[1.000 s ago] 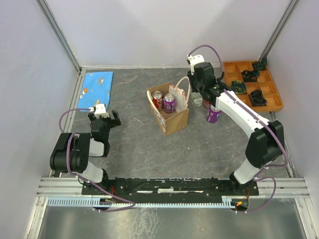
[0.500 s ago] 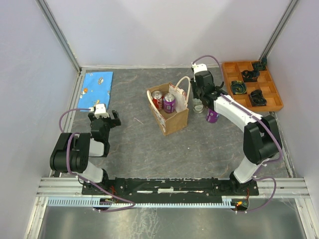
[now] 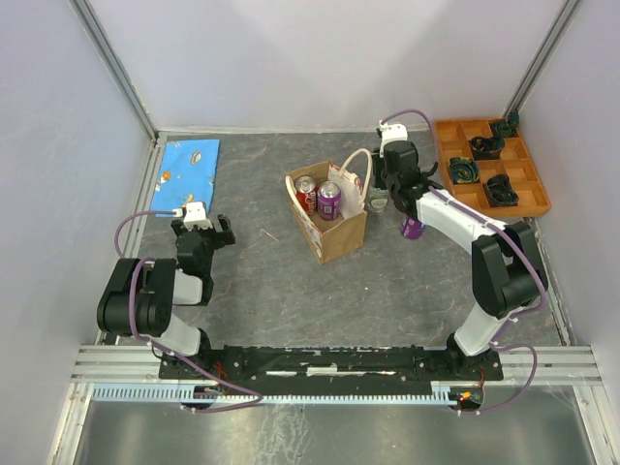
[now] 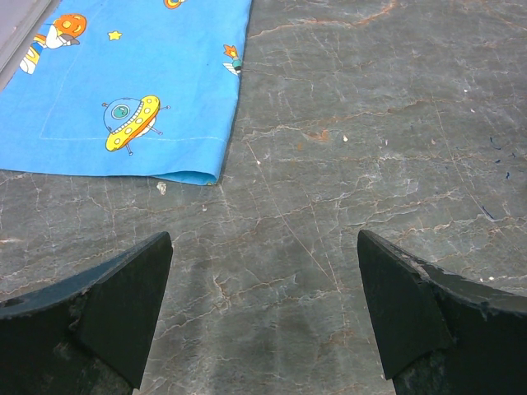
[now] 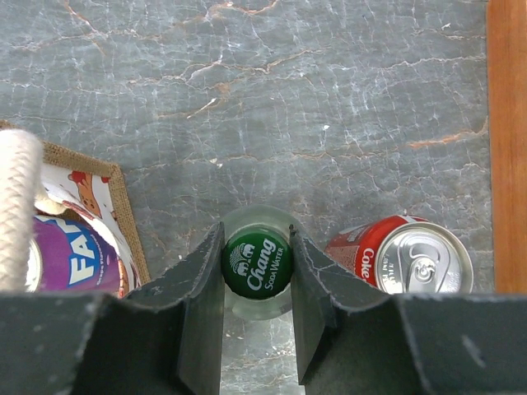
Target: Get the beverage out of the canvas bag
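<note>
Far off at about 10 o'clock on the grey table [image 3: 271, 291] lies a blue cloth [image 3: 189, 165] with little spaceships on it. The left gripper [image 3: 201, 228] sits low at about 8 o'clock, near the cloth but not touching it. Its two fingers [image 4: 107, 304] are wide apart, and there is only bare table between them.

In the middle stands the canvas bag [image 3: 334, 232], upright, with its mouth open to the top. Two drinks stand inside it, side by side. One is a red can [image 3: 306, 194], and at its 3 o'clock is a purple can [image 3: 329, 199]. A cream handle [image 5: 15, 206] loops up from the bag's right side.

Just at 3 o'clock from the bag, the right gripper [image 5: 256, 234] points down at a glass bottle [image 5: 257, 263] with a green cap. The bottle stands on the table, outside the bag. The two black fingers [image 5: 202, 288] hug the cap, one on each side, and both look pressed against it.

A second red can [image 5: 412, 259] stands just beside the bottle on the side away from the bag. I cannot tell if they touch. A second purple can [image 3: 414, 228] stands on the table at about 4 o'clock from the gripper.

At 2 o'clock sits the orange tray [image 3: 531, 179], with small dark things in some of its boxes.
</note>
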Controlling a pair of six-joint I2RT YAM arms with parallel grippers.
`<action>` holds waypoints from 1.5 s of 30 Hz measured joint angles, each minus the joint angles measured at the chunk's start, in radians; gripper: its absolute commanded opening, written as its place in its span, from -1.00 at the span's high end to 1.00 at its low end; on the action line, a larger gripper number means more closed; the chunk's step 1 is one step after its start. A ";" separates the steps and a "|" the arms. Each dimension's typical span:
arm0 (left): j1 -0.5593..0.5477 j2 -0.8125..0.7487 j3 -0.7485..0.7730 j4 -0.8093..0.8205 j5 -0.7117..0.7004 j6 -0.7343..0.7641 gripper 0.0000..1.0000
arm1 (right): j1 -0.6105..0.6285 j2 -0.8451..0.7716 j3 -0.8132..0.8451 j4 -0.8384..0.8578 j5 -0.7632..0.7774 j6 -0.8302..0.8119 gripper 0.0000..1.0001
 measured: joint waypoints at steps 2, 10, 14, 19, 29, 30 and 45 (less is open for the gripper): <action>0.000 0.000 0.000 0.000 0.000 0.000 -0.99 | 0.000 0.000 -0.008 0.018 -0.005 0.002 0.60; 0.000 0.000 0.000 0.000 0.000 0.000 -0.98 | 0.000 0.000 -0.014 0.050 0.002 0.003 -0.67; 0.000 0.000 0.000 0.000 0.000 0.000 -0.99 | 0.000 0.000 -0.014 0.054 0.005 -0.002 -0.68; 0.000 0.000 0.000 0.000 0.000 0.000 -0.98 | 0.000 -0.029 -0.013 0.050 0.056 -0.018 -0.68; 0.000 0.000 0.000 0.000 -0.001 0.000 -0.99 | 0.001 -0.298 0.106 -0.018 0.165 -0.036 -0.60; 0.000 0.000 0.000 0.000 -0.001 0.000 -0.99 | 0.002 -0.315 0.150 -0.038 0.142 -0.036 -0.60; 0.000 0.000 0.000 0.000 -0.002 0.000 -0.99 | 0.216 -0.127 0.346 -0.359 -0.129 -0.110 -0.53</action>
